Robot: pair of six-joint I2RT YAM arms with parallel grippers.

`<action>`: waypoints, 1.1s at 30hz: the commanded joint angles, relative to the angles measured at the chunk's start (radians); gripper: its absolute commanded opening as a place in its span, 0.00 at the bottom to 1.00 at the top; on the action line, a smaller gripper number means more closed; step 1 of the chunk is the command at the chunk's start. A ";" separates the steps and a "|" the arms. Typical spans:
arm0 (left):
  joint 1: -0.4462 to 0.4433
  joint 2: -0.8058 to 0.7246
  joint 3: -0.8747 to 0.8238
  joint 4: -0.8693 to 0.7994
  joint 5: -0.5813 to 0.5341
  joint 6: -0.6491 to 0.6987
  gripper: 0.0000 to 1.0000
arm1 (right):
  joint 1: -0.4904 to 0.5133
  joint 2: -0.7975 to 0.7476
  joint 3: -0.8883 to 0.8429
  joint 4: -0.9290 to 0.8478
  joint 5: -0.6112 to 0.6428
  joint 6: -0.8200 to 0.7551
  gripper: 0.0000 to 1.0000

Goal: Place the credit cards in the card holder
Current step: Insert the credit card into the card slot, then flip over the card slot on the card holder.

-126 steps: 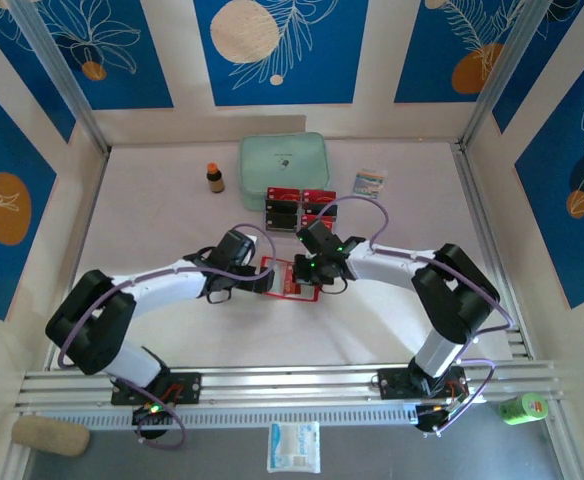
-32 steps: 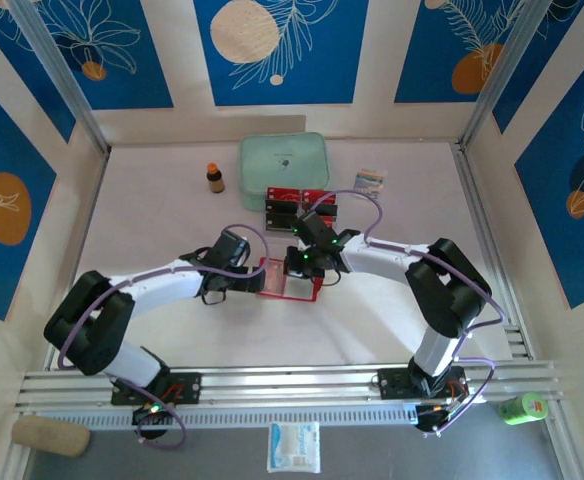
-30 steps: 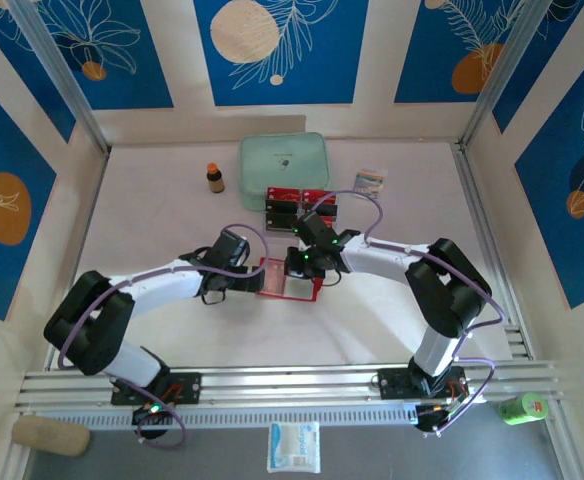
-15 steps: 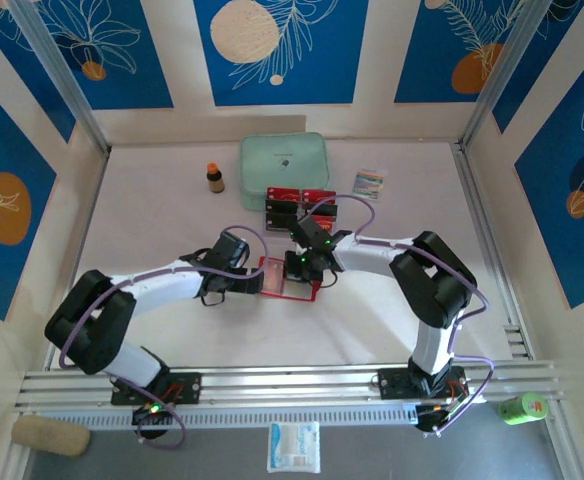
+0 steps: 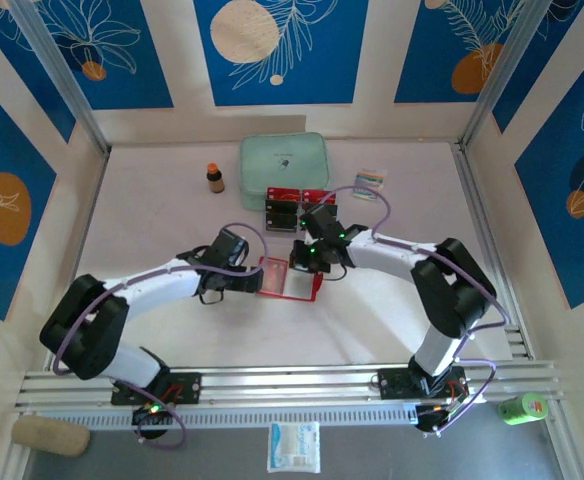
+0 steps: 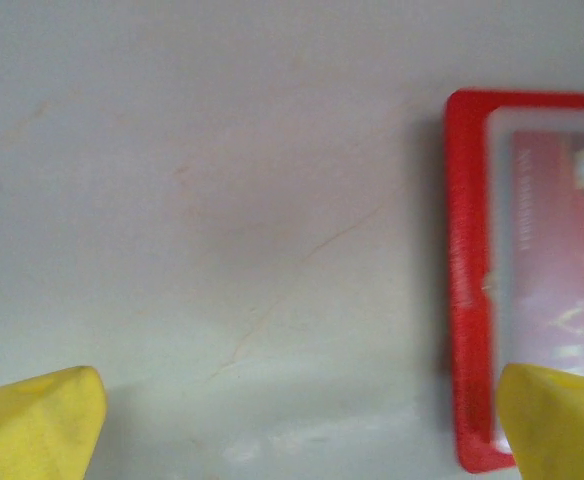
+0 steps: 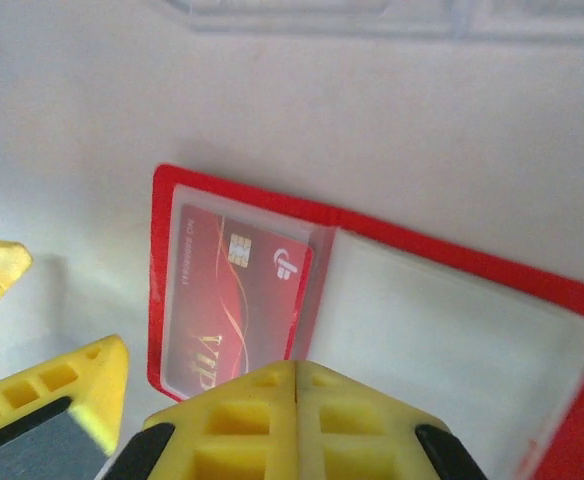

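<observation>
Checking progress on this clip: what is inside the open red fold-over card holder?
One red chip card lies in a clear pocket of the red fold-over card holder. The other pocket looks empty, though the shut right gripper covers its near edge.

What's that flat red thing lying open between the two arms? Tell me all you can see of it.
The card holder is a small red fold-over wallet, plastic-looking, lying open and flat on the pale table. Inside are two cloudy clear pockets edged in red. One holds a red card with a chip; the other looks empty. A yellow fingertip of the open left gripper overlaps one corner; the shut right gripper hangs over its edge. Contact is unclear.
</observation>
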 commanded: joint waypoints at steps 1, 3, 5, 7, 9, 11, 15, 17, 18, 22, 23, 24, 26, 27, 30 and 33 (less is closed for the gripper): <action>-0.003 -0.042 0.064 -0.059 0.024 0.029 1.00 | -0.031 -0.027 -0.044 -0.036 -0.009 -0.018 0.00; -0.014 -0.047 0.086 -0.068 0.030 0.026 1.00 | -0.042 -0.028 -0.057 -0.035 -0.012 -0.018 0.00; -0.030 -0.043 0.107 -0.069 0.037 0.018 1.00 | -0.048 -0.024 -0.065 -0.030 -0.014 -0.019 0.00; -0.045 -0.031 0.128 -0.068 0.045 0.006 1.00 | -0.053 -0.013 -0.067 -0.024 -0.016 -0.019 0.00; -0.062 -0.012 0.144 -0.061 0.051 -0.004 1.00 | -0.055 -0.003 -0.068 -0.019 -0.018 -0.019 0.00; -0.077 0.010 0.157 -0.055 0.055 -0.012 1.00 | -0.056 0.009 -0.067 -0.015 -0.019 -0.021 0.00; -0.108 0.057 0.177 -0.038 0.066 -0.025 1.00 | -0.063 0.024 -0.071 -0.008 -0.018 -0.026 0.00; -0.122 0.076 0.180 -0.025 0.071 -0.032 1.00 | -0.067 0.032 -0.072 -0.004 -0.022 -0.029 0.00; -0.129 0.086 0.181 -0.019 0.073 -0.035 1.00 | -0.068 0.038 -0.073 -0.004 -0.024 -0.031 0.00; -0.151 0.125 0.179 0.006 0.078 -0.046 1.00 | -0.076 0.055 -0.073 -0.004 -0.027 -0.042 0.00; -0.153 0.131 0.176 0.015 0.082 -0.049 1.00 | -0.078 0.058 -0.073 -0.004 -0.028 -0.044 0.00; -0.157 0.137 0.174 0.021 0.085 -0.053 1.00 | -0.079 0.062 -0.074 -0.005 -0.031 -0.045 0.00; -0.163 0.151 0.176 0.031 0.090 -0.054 1.00 | -0.081 0.068 -0.074 0.000 -0.036 -0.048 0.00; -0.167 0.157 0.176 0.036 0.091 -0.056 1.00 | -0.081 0.073 -0.075 0.003 -0.042 -0.049 0.00; -0.174 0.171 0.179 0.050 0.095 -0.056 1.00 | -0.080 0.089 -0.073 0.011 -0.061 -0.050 0.00; -0.180 0.182 0.182 0.053 0.095 -0.055 1.00 | -0.073 0.099 -0.065 0.016 -0.069 -0.051 0.00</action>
